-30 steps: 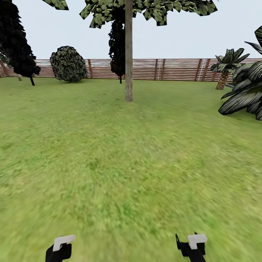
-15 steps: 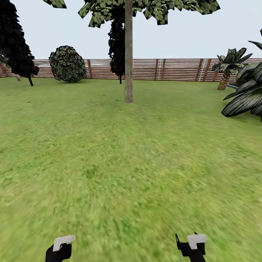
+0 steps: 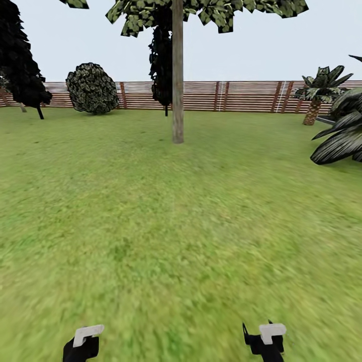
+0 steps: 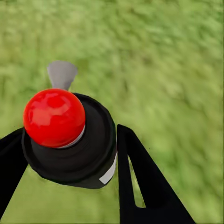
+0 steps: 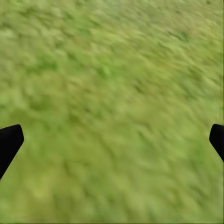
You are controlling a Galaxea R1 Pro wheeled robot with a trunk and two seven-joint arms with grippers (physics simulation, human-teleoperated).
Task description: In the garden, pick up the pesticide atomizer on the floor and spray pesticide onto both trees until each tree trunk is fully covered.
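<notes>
The robot stands out on the lawn [image 3: 181,226], facing one of the tall trees. Its pale tree trunk [image 3: 177,75] rises straight ahead, well apart from the arms, with the slatted wooden fence [image 3: 246,95] running behind it, a round bush [image 3: 92,88] and a dark cone-shaped tree [image 3: 22,55] off to the left, and short palms [image 3: 322,93] at the right edge.

In the left wrist view the pesticide atomizer [image 4: 70,135] sits between the black fingers [image 4: 140,182] of the left gripper [image 4: 65,154]: a black body with a red round cap and a small grey nozzle poking out beyond it. The fingers are clenched on it, one on each side, and grass lies beyond, so I judge the sprayer is off the floor and carried. In the right wrist view the right gripper [image 5: 112,140] has its two finger tips far out at opposite edges with nothing but grass between them (released, and holding nothing). Both wrists just peek into the bottom of the head view.

So the pick-up looks done, and the step in hand is, I'd say, the approach to the first tree. No whitish specks of spray are visible anywhere, and the trunk looks untreated. The next move calls for closing most of that grass, then raising the left arm so the nozzle points at the trunk before any spraying starts; the second tree is not something I can pick out from here.
</notes>
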